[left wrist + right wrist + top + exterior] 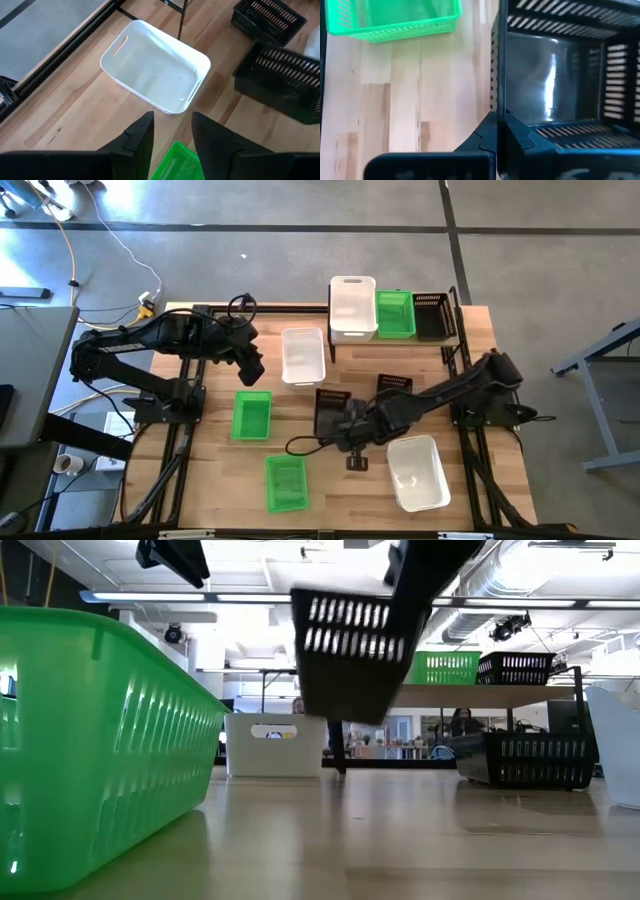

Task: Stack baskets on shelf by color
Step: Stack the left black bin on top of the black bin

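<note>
My right gripper is shut on a black mesh basket, which hangs tilted above the table in the low view. A second black basket stands on the table beside my right arm. My left gripper hovers open and empty between a white basket and a green basket. Another green basket and another white basket rest near the front edge. The shelf at the far right carries a white, a green and a black basket side by side. My right gripper pinches one side wall of the black basket at its rim, one finger inside the basket and one outside. The fingers come from above, slanting down from the table's right. The basket is lifted clear of the table and hangs tilted below them.
The shelf's black legs stand just right of the white basket on the table. Bare tabletop lies between the front green and white baskets. Black frame rails run along both table sides.
</note>
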`<state>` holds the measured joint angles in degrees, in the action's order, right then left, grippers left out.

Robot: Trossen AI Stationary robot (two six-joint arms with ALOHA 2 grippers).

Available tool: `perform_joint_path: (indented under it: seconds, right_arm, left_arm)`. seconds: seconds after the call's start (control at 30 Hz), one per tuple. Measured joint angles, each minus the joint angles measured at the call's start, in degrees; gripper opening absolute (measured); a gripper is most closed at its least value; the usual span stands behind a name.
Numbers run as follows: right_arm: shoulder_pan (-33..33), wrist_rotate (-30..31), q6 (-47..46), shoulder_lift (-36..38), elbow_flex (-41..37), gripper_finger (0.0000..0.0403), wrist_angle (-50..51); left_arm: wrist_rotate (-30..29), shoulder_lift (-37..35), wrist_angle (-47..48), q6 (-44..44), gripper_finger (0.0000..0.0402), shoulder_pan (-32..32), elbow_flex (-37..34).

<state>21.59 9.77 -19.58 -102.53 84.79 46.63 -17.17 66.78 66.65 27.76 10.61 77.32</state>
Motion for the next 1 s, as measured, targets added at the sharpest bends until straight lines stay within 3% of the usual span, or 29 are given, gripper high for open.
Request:
perform_joint_path:
  seconds: [0.27,0.63,1.0]
  right_arm:
    - [0.7,7.9,-0.4,10.2,-3.4,0.0,3.9]
    - [0.5,18.3,-1.9,32.6,-16.3,0.0,4.9]
    - [-0.3,30.2,8.8,50.5,-17.4,0.0,13.7]
  left_arm:
    - [-0.1,0.0,0.0,-0.1,0.0122,0.0,0.0]
    - [-0.2,0.0,0.0,-0.5,0.0122,0.0,0.0]
    - [-2.0,0.0,-0.1,-1.6,0.0122,0.0,0.0]
